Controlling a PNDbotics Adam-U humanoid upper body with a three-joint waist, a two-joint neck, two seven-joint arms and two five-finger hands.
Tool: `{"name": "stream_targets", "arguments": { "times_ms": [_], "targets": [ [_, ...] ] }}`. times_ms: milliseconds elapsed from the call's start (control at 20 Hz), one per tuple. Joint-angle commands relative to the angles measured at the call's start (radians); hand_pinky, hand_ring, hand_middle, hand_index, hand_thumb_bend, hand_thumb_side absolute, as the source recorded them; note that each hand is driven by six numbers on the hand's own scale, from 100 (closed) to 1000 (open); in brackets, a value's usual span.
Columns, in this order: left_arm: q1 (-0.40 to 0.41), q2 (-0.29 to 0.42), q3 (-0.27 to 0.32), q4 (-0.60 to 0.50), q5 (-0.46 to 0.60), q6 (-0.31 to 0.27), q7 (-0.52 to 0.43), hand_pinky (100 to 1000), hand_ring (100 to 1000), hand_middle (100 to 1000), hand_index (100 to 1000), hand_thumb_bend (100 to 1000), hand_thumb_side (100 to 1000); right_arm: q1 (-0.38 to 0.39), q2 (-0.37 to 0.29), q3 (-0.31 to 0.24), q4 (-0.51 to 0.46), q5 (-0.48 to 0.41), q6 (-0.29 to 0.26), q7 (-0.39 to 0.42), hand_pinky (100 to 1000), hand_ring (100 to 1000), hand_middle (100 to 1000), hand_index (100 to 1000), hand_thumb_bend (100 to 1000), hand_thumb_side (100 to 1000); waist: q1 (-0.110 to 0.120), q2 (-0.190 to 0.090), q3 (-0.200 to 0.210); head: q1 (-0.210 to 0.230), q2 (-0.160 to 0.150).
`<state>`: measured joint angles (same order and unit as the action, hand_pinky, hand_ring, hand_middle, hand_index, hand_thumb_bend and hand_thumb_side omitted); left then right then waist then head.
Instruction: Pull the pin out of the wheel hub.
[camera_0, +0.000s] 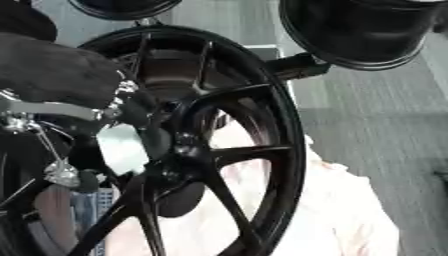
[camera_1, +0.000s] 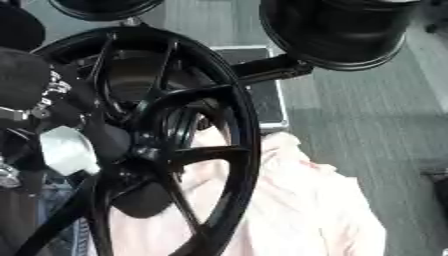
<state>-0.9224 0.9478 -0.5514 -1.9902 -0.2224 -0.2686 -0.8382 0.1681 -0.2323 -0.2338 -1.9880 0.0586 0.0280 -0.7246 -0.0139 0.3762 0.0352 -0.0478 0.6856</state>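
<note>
A big black wheel (camera_0: 282, 125) with curved spokes stands on edge and fills the left and middle of both views. Its hub (camera_0: 182, 149) sits where the spokes meet. My left arm comes in from the left, dark with silver joints (camera_0: 48, 111). My left hand (camera_0: 122, 147), showing a pale grey plate, is right up against the hub from the left. A dark rounded shape (camera_0: 179, 200) hangs just below the hub. I cannot make out the pin among the dark parts. My right hand shows in neither view.
A second black wheel (camera_0: 367, 30) hangs at the top right, a third (camera_0: 122, 7) at the top edge. A black bracket (camera_0: 297, 66) reaches from the rim toward the second wheel. Pale pink cloth (camera_0: 341, 210) lies low right, over grey floor (camera_0: 385, 115).
</note>
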Motion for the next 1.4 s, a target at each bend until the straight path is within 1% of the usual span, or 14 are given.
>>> {"name": "stream_targets", "arguments": {
  "times_ms": [50,300,500,550,800,850,1000,1150,1300,1350,1400],
  "targets": [
    [-0.022,0.009,0.009,-0.01,0.032,0.002,-0.042,783,660,632,761,572,100,0.002,-0.007,-0.003,-0.012,-0.006,0.0,0.002,594,629,585,685,100,470,0.002,-0.018,0.0,-0.001,-0.008],
    [-0.032,0.017,0.017,-0.01,0.068,0.042,-0.068,784,664,631,760,578,100,0.004,-0.008,-0.002,-0.012,-0.008,0.0,0.004,595,630,585,685,100,470,0.004,-0.019,0.0,0.003,-0.008],
    [-0.028,0.024,0.011,-0.01,0.04,0.046,-0.069,790,710,687,781,625,100,0.002,-0.006,-0.001,-0.012,-0.009,0.0,0.006,595,630,585,685,100,470,0.006,-0.018,-0.003,0.01,-0.01],
    [-0.025,0.027,0.009,-0.01,0.03,0.049,-0.069,789,713,687,783,631,100,0.002,-0.006,-0.001,-0.012,-0.009,0.0,0.006,595,630,585,685,100,470,0.007,-0.017,-0.003,0.011,-0.011],
    [-0.017,0.03,0.005,-0.01,-0.02,0.069,-0.069,782,692,630,769,638,100,-0.001,-0.006,0.0,-0.012,-0.01,-0.002,0.008,595,630,585,685,100,470,0.008,-0.015,-0.005,0.017,-0.014],
    [-0.017,0.029,0.005,-0.01,-0.028,0.074,-0.069,777,682,607,757,634,100,-0.002,-0.005,0.0,-0.012,-0.011,-0.002,0.009,596,630,585,685,100,470,0.009,-0.014,-0.006,0.017,-0.014],
    [-0.015,0.026,0.008,-0.01,-0.037,0.09,-0.069,769,664,578,737,617,100,-0.003,-0.004,0.001,-0.012,-0.012,-0.003,0.01,596,631,586,685,100,470,0.008,-0.013,-0.007,0.019,-0.016],
    [-0.022,0.018,0.015,-0.01,-0.028,0.104,-0.069,751,618,518,674,582,100,-0.004,-0.004,0.001,-0.012,-0.013,-0.003,0.01,596,632,586,686,100,470,0.008,-0.012,-0.008,0.02,-0.017],
    [-0.027,0.015,0.018,-0.01,-0.019,0.114,-0.069,733,585,483,636,571,100,-0.005,-0.003,0.002,-0.012,-0.014,-0.002,0.011,596,632,586,686,100,470,0.007,-0.012,-0.007,0.02,-0.018],
    [-0.028,0.014,0.019,-0.01,-0.017,0.116,-0.069,715,551,442,596,559,100,-0.005,-0.003,0.001,-0.012,-0.015,-0.002,0.01,596,632,586,686,100,470,0.007,-0.011,-0.007,0.02,-0.018],
    [-0.028,0.014,0.02,-0.01,-0.014,0.116,-0.069,713,546,436,589,557,100,-0.005,-0.002,0.001,-0.012,-0.015,-0.002,0.01,596,632,586,686,100,470,0.007,-0.011,-0.007,0.02,-0.018]
  ]
}}
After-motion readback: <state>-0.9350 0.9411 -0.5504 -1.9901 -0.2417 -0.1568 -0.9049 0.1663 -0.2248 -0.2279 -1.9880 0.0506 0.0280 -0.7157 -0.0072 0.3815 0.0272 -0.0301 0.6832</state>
